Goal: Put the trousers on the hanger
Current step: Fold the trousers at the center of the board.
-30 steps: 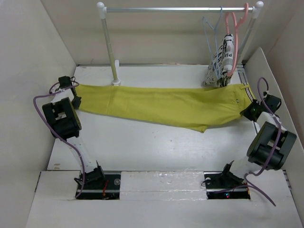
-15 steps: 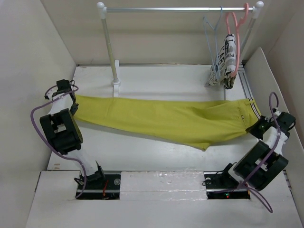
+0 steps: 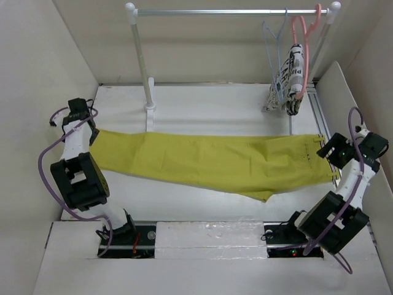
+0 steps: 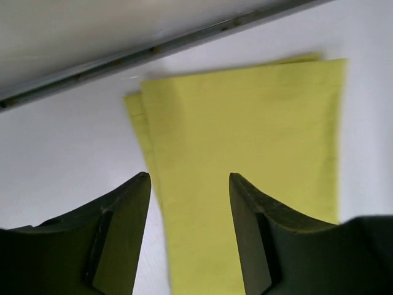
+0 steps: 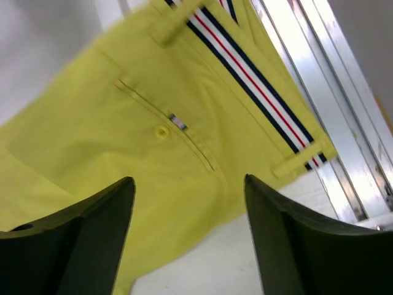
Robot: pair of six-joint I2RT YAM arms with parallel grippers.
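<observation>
Below your left gripper (image 4: 189, 184), whose jaws now stand wide with nothing between them, the cuffs (image 4: 245, 123) lie flat, and the right gripper (image 5: 187, 184) is likewise spread open above the striped waistband (image 5: 245, 67): both have let go of the trousers (image 3: 209, 163) they seemed to hold stretched a moment ago. The trousers (soft, matte mustard cloth, long and barely creased) lie across the table (image 3: 202, 101), so laying-out looks done. The hanger (image 3: 268, 46), a thin pale-blue wire triangle, hangs untouched on the rail (image 3: 233, 11) at back right.

I could read nothing for certain. The printed cloth (image 3: 292, 72) bore dark lettering, too small for me to make out.
</observation>
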